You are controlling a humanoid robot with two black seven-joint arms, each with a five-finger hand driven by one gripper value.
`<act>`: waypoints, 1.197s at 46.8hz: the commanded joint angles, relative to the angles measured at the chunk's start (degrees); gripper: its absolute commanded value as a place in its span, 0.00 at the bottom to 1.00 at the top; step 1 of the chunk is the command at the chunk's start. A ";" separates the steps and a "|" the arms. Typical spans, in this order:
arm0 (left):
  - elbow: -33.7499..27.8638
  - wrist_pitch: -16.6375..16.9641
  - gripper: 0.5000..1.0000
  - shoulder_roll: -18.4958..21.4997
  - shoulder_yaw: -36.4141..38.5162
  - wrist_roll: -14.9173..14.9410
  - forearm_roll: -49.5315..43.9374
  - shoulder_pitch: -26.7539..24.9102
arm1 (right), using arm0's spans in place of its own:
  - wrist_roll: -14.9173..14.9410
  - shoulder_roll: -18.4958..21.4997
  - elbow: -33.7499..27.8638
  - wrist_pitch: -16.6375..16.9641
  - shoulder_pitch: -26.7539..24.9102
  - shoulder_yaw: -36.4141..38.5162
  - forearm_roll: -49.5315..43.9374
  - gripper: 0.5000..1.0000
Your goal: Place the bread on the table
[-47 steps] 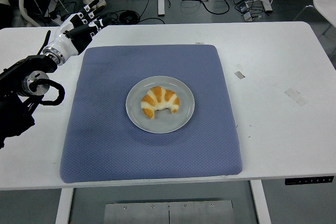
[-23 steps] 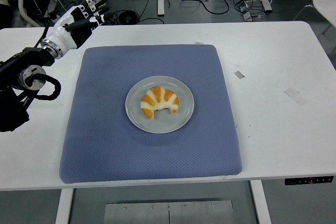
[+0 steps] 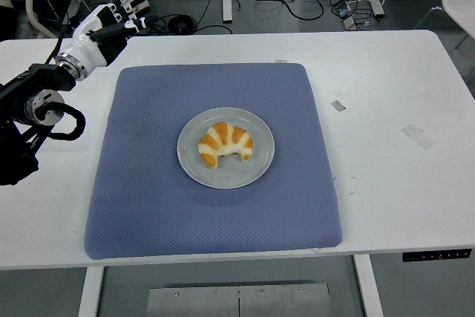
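A croissant-shaped bread, golden with pale stripes, lies on a grey round plate in the middle of a blue mat. My left hand is raised over the table's far left corner, well away from the plate, its white-and-black fingers stretched out and holding nothing. The left arm comes in from the left edge. My right arm does not show.
The white table carries small tape marks to the right of the mat and further right. Cables, desk legs and a chair base lie on the floor beyond the far edge.
My left hand has moved up and slightly left, away from the mat's far left corner toward the table's far edge. The bread and plate have not moved.
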 commanded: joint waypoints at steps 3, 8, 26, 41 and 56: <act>-8.77 0.27 0.96 4.48 2.07 0.00 3.35 0.60 | 0.01 0.00 -0.01 0.00 0.00 0.00 0.02 1.00; -14.23 0.97 0.94 8.09 2.43 -0.09 9.50 0.25 | 0.01 0.00 -0.01 0.00 0.00 0.00 0.02 1.00; -22.67 7.21 0.96 11.96 21.49 4.47 28.50 -7.30 | 0.01 0.00 -0.01 0.00 0.00 0.00 0.02 1.00; -29.53 7.04 0.95 18.37 26.15 5.27 29.20 -14.16 | 0.01 0.00 -0.01 0.00 0.00 0.00 0.02 1.00; -33.48 9.85 0.94 14.77 34.86 18.19 29.73 -19.96 | 0.01 0.00 -0.01 0.00 0.00 0.00 0.02 1.00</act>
